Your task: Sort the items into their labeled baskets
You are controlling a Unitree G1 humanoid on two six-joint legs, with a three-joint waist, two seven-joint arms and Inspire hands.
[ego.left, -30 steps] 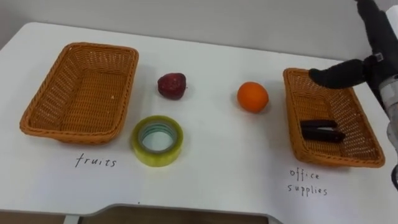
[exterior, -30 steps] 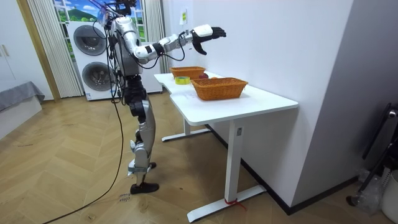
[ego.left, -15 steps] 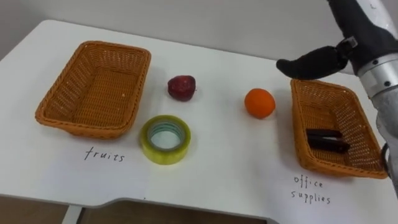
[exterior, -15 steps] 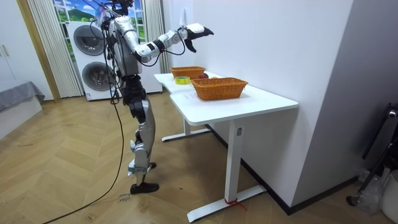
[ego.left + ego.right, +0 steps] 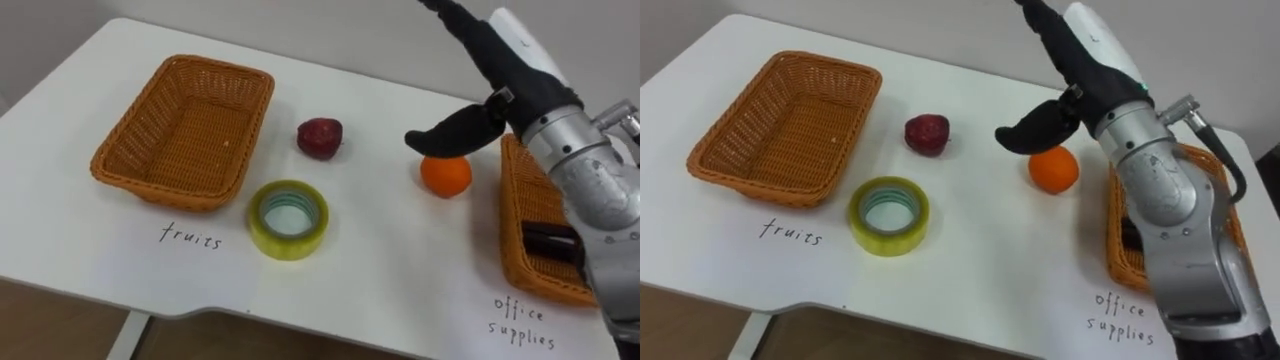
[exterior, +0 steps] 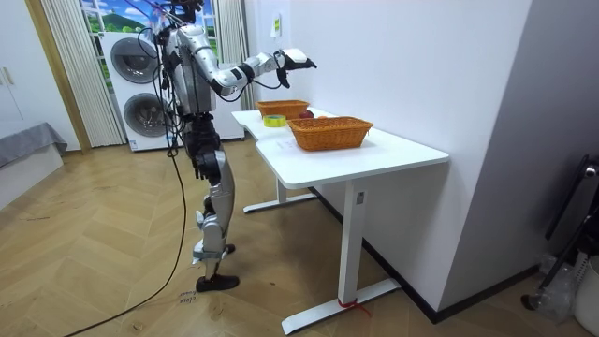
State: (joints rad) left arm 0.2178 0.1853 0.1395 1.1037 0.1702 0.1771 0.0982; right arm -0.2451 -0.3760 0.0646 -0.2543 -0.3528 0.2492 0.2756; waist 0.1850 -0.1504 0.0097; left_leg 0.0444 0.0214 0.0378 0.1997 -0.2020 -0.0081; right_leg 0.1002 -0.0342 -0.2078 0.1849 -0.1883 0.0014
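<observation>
The left basket [image 5: 190,125] and right basket [image 5: 515,230] are orange-brown woven wicker. Apple [image 5: 320,137] — dark red. Orange [image 5: 446,176] — bright orange. Tape roll [image 5: 262,225]: yellow-green. Table [image 5: 380,250]: white, black handwriting. Right hand [image 5: 505,70]: black, white back.

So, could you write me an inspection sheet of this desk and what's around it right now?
Surface: white table, with handwritten labels in front of each basket.
Job's things: empty wicker basket on the robot's left. A second wicker basket on its right holds a dark flat object. A dark red fruit, a round orange and a yellow tape roll lie loose between the baskets.
Clutter: nothing seen.
Hands: right hand open, raised over the orange, holding nothing.
Cables: nothing seen on the table.
Surroundings: stacked washing machines behind the robot, wooden floor.
</observation>
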